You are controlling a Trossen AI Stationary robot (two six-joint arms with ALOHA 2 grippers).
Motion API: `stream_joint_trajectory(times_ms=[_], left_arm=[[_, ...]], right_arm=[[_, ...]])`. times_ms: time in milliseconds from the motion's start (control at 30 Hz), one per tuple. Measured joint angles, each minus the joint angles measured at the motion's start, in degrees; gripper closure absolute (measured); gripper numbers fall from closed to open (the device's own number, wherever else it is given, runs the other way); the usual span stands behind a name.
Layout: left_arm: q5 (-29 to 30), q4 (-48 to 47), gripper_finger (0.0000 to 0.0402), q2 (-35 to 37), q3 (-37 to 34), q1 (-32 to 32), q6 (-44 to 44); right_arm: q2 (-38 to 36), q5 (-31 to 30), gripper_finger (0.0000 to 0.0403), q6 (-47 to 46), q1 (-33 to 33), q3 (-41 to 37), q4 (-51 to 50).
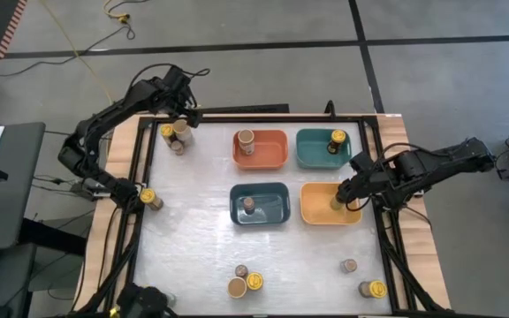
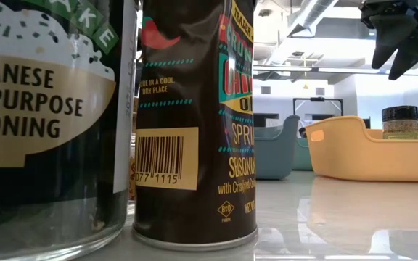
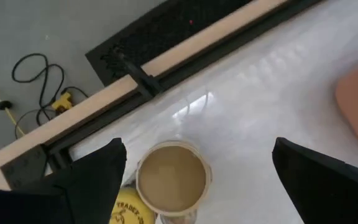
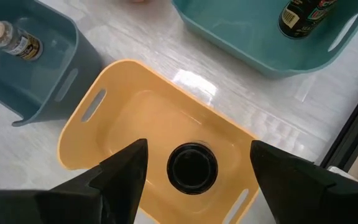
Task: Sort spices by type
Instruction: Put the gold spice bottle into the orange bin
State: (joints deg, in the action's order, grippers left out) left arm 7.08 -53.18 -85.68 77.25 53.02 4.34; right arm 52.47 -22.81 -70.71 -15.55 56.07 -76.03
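Two big spice jars (image 2: 194, 123) looming right at the low camera. Left tool (image 1: 177, 113) spread wide above tan-lidded jar (image 3: 171, 178), far-left worktop (image 1: 193, 256) corner. Right tool (image 4: 194, 163) parted over dark-topped jar (image 4: 192, 168) in yellow bin (image 4: 129, 106).

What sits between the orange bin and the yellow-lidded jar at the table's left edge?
Nothing. In the high view, the stretch from the orange bin to the yellow-lidded jar is bare white table; the far-left jar cluster lies off that line.
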Motion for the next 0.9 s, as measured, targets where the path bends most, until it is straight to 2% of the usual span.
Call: stream_joint_trajectory(times_ms=[400,733,900], left_arm=[[-3.0,-1.7,0.0013,-7.7,0.0,3.6,-6.1],[-3.0,-3.6,0.0013,-8.2,-0.2,4.6,-16.0],[-3.0,-3.2,0.0013,-8.2,-0.7,4.6,-17.4]], right_arm=[[0.0,0.0,0.0092,-2.3,0.0,0.0,0.2],[0.0,0.0,0.0092,-4.3,0.0,0.0,0.2],[0.0,0.0,0.0092,-4.5,0.0,0.0,0.2]])
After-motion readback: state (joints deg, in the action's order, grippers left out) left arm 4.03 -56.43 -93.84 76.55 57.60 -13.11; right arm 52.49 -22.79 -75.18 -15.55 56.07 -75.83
